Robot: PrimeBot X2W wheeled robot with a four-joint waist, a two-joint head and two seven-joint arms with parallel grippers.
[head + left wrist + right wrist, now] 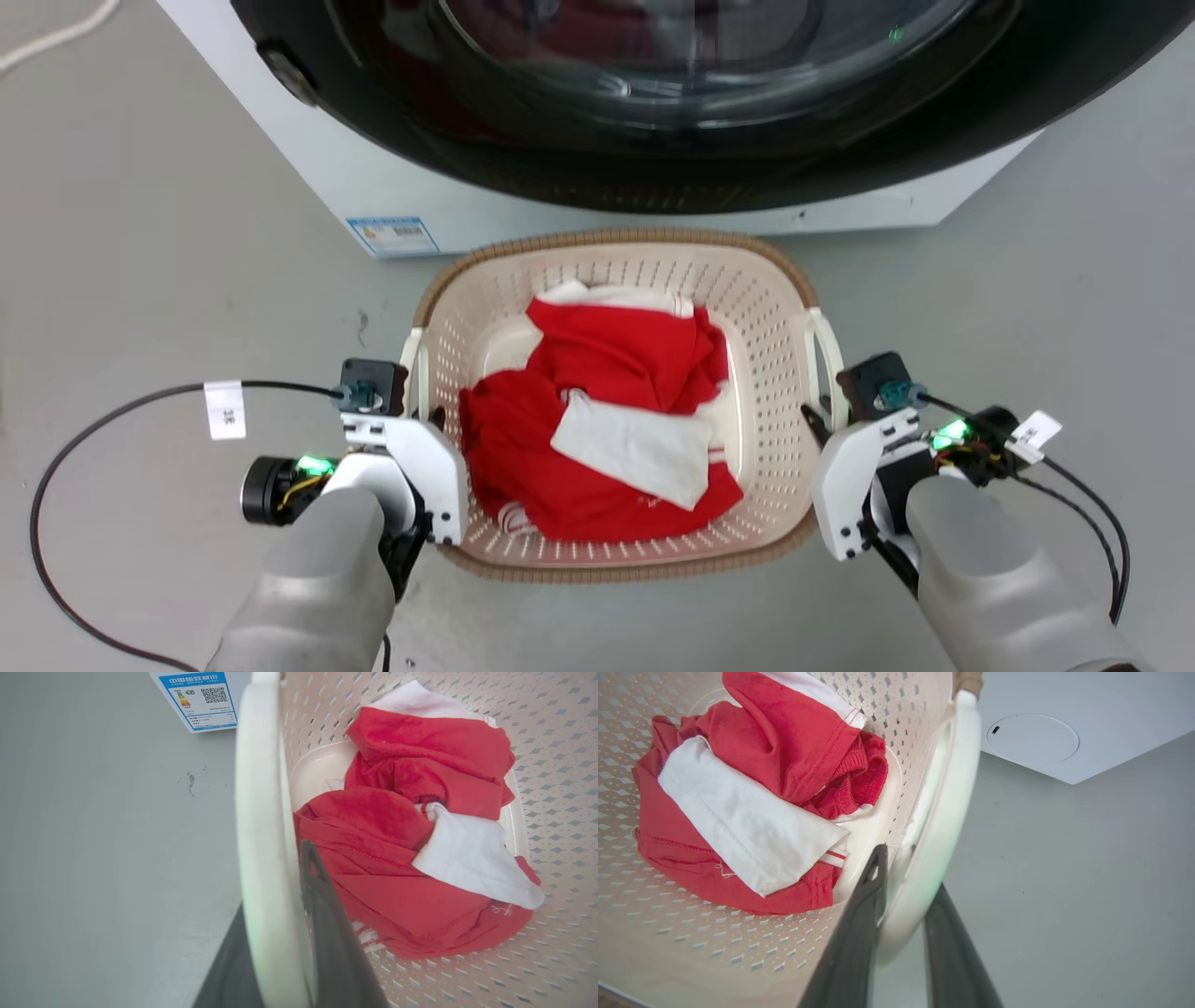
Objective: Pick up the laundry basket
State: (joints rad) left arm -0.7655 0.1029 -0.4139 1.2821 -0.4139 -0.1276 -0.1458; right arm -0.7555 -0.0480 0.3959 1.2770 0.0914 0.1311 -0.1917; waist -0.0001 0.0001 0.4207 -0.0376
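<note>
The laundry basket [758, 280], cream with perforated walls and a brown woven-look rim, stands in front of me with red and white clothes [607, 420] piled inside. My left gripper [422, 411] is at its left white handle [416, 369]. In the left wrist view that handle [259, 812] runs between the two dark fingers [327, 924], and the gripper [273, 868] is shut on it. My right gripper [826, 411] is at the right white handle [827, 355]. In the right wrist view that gripper [910, 872] clamps the handle [943, 812] the same way.
A white washing machine [420, 196] with a large dark round door [653, 112] stands just beyond the basket, with a blue label [392, 235] at its lower corner. Grey floor [140, 233] lies on both sides. Black cables [56, 467] loop from each wrist.
</note>
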